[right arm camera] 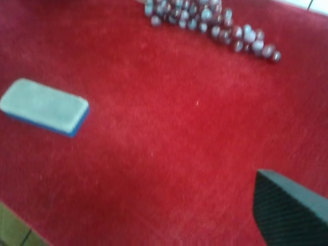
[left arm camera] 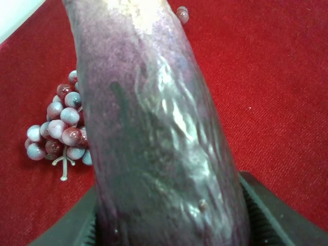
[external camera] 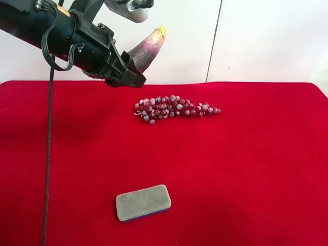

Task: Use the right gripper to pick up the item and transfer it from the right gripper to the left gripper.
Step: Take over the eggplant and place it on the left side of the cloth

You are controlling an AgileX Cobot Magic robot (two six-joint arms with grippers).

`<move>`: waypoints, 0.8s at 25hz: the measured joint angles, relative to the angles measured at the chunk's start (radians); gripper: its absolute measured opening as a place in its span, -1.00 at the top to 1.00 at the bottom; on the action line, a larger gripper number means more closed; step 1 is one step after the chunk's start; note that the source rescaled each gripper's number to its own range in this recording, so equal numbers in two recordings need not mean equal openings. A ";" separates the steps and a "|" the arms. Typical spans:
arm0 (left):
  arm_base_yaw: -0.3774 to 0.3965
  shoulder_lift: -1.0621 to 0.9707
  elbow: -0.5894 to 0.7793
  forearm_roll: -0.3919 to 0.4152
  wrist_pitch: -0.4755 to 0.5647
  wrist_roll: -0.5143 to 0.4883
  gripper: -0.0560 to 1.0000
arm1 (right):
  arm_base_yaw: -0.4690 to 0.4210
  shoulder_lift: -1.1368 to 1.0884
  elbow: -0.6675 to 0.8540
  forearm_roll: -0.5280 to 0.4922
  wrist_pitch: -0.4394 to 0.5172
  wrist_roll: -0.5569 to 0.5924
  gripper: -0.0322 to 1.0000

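Camera mounted high: the matte black left tool (external camera: 134, 72) pinches a small, dark purple eggplant-shaped toy (external camera: 148, 47), pale tip up, raised clear of the red cloth table (external camera: 256, 169).

Right wrist: the right tool's one visible black finger (right arm camera: 289, 215) hangs over the cloth, jaws spread and empty.

Left wrist: the toy's glossy, wrinkled skin looks light, slightly soft and slippery. Its thick base, between the ridged pads, looks the best hold. No writing is readable.

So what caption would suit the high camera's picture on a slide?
Left arm grips a toy eggplant in its jaws above the red cloth, grapes and a grey eraser lying below.
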 joint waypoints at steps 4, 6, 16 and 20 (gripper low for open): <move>0.000 0.000 0.000 0.000 0.004 0.000 0.89 | 0.000 0.000 0.044 0.007 -0.028 0.008 -0.99; 0.000 0.000 0.000 0.000 0.009 0.000 0.89 | 0.000 0.000 0.044 0.005 -0.039 0.027 -0.99; 0.000 0.000 0.000 0.000 0.009 -0.001 0.89 | -0.018 -0.006 0.044 0.001 -0.050 0.074 -0.99; 0.000 0.000 0.000 0.009 0.006 -0.001 0.89 | -0.107 -0.008 0.044 0.002 -0.050 0.074 -0.99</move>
